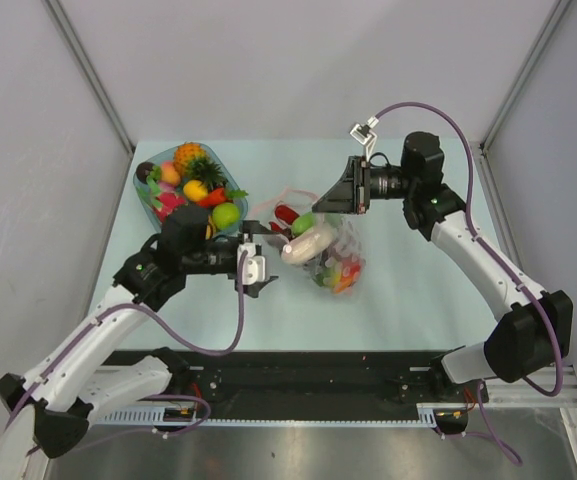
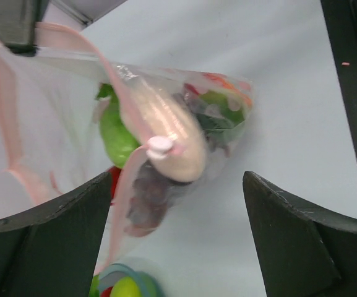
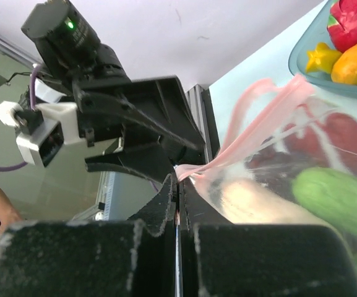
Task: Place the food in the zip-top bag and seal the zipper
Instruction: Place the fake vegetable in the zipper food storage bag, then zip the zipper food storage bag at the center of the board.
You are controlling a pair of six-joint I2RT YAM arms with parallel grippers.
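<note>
The bag [image 1: 333,255] lies mid-tabletop [image 1: 418,290], part filled. It is thin, limp film that will likely slump and slide, and it stays light even with small plastic toys inside. More food [image 1: 193,185] sits in the tray [image 3: 302,62]. The right tool [image 3: 179,182] is pinched tight on the pink zipper [image 3: 265,117] — the firmer edge, probably the best hold. The left tool [image 2: 177,178] gapes wide, holding nothing, facing the bag. How far the mouth stands open is hard to tell.
</note>
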